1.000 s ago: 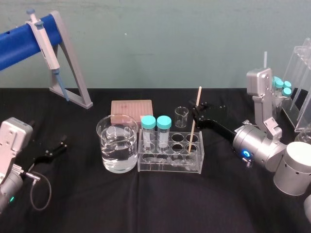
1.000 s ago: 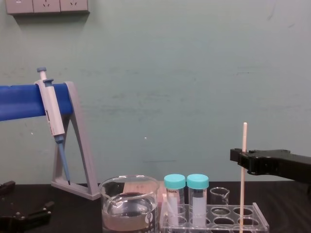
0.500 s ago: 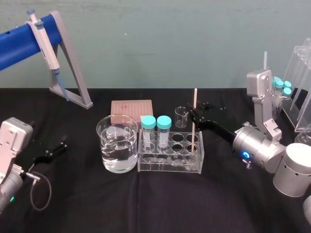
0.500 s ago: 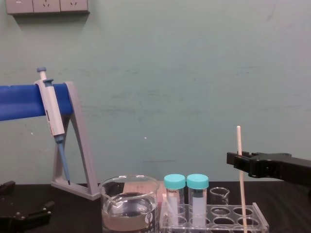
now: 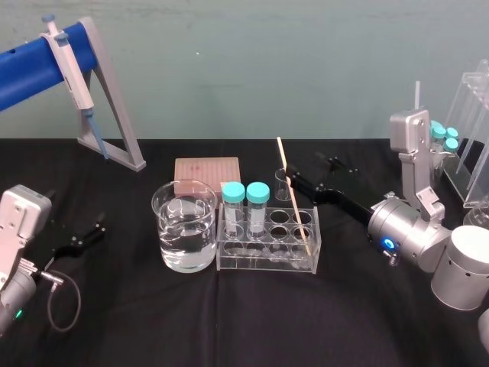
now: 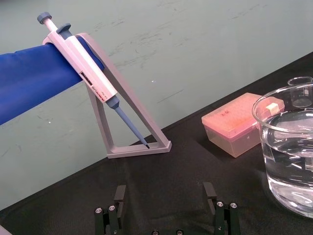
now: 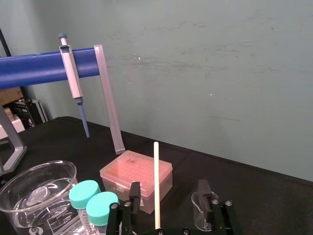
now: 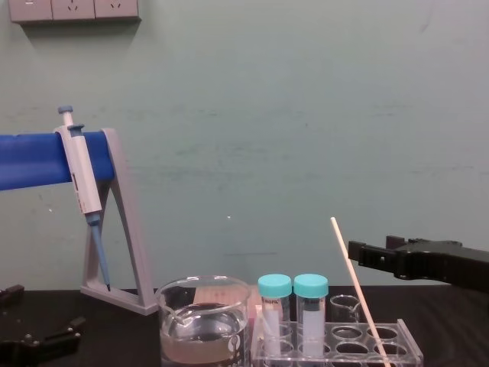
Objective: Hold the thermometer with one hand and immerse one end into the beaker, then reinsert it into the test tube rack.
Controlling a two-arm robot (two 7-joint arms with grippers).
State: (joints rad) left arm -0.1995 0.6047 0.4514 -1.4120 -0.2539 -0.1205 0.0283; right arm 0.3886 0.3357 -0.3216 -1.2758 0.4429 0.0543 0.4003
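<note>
Thermometer (image 5: 294,197) stands foot-down in a hole at the right end of the rack (image 5: 267,258). Its long axis is tilted, with the top leaning toward 11 o'clock in the head view. Right gripper (image 7: 168,185) has its fingers spread wide around the rod's upper part, not clamping it. Its arm reaches in from 4 o'clock. Beaker (image 5: 184,229) sits on the black cloth (image 5: 229,321), just beside the rack at 9 o'clock. Two capped tubes (image 5: 244,202) stand between rod and beaker. Left gripper (image 6: 165,193), also spread, rests well apart, past the beaker at 9 o'clock, so the right is nearer. Space above the rack looks free.
</note>
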